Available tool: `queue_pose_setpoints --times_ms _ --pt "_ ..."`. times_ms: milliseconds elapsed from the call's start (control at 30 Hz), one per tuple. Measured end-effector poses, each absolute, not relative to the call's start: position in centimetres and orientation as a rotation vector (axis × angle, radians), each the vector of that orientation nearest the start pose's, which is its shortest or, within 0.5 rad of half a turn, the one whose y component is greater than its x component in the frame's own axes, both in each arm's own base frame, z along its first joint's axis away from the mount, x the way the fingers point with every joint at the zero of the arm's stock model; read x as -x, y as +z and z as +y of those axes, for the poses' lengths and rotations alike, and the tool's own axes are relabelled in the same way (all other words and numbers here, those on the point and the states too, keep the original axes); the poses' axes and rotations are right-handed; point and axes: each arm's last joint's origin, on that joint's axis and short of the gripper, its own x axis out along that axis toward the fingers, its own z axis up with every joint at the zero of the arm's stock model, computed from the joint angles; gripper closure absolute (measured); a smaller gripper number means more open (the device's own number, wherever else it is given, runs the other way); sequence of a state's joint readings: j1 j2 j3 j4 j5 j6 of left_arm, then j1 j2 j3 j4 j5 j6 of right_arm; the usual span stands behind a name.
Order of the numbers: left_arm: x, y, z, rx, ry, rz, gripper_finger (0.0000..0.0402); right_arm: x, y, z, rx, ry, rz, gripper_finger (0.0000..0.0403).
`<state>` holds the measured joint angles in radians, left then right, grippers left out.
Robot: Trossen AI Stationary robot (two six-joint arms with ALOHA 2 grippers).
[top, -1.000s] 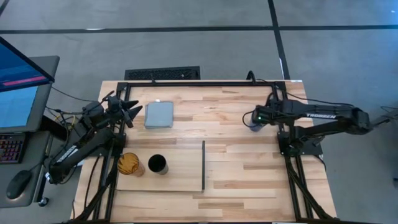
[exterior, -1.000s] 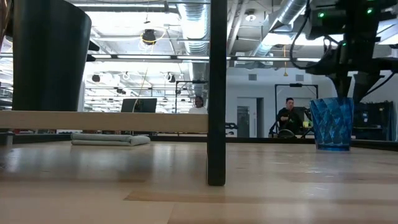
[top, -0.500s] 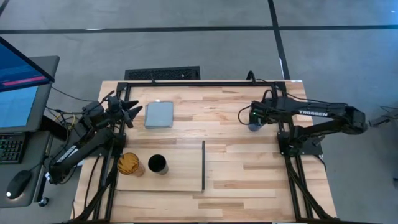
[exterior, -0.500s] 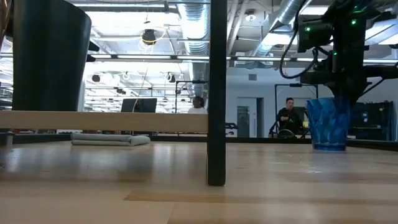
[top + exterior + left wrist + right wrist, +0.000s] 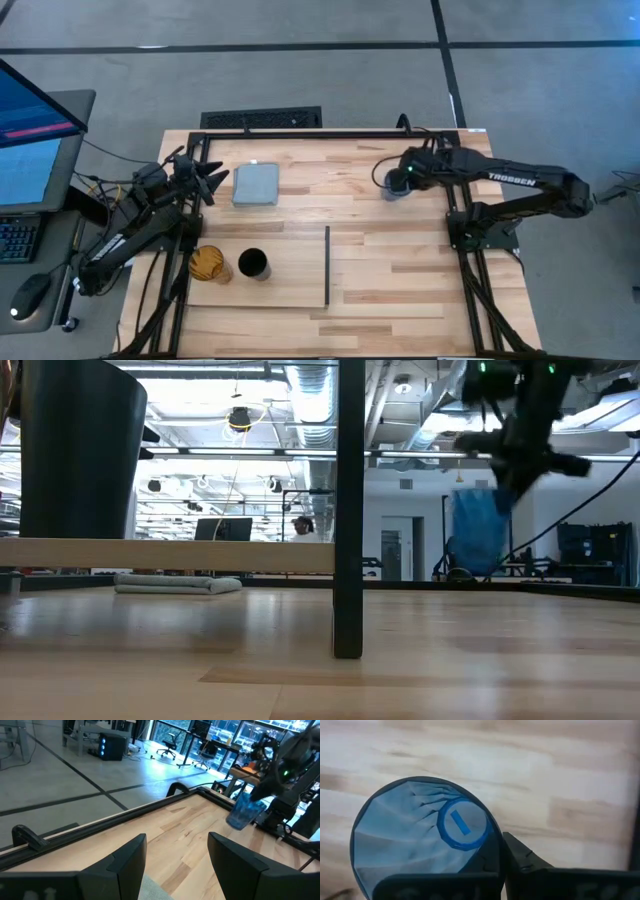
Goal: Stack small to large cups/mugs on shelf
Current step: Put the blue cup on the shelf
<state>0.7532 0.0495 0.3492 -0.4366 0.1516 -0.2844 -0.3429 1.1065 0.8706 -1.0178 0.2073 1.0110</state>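
- On the bench (image 5: 400,270), the pale wooden shelf (image 5: 290,285) lies near the front left, its black strip toward the middle.
- The right arm reaches over the far right part; the left arm waits at the left edge, its left pincer (image 5: 175,855) released, fingers apart.
- The right pincer (image 5: 400,181) is clenched on the blue cup's (image 5: 478,530) rim, the cup lifted clear of the wood and tilted in the low view.
- The black cup (image 5: 253,264) and amber cup (image 5: 208,264) stand on the shelf, just beside each other.
- Advice: carry the blue cup level, keeping clear of both cups, and set it down gently upright, since the widest belongs at the bottom.
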Motion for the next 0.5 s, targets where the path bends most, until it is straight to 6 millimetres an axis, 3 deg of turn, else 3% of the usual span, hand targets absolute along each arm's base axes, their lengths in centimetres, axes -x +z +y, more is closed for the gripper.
queue_pose_setpoints --times_ms 233,500 --pt "-5.3 23.3 4.3 0.336 0.615 0.039 0.0198 -19.1 30.8 -6.6 -0.873 -0.929 0.772 0.0393" --pt "-5.3 23.3 4.3 0.337 0.606 0.040 0.0198 -23.6 36.6 -5.4 -0.770 -0.753 0.714 0.0393"
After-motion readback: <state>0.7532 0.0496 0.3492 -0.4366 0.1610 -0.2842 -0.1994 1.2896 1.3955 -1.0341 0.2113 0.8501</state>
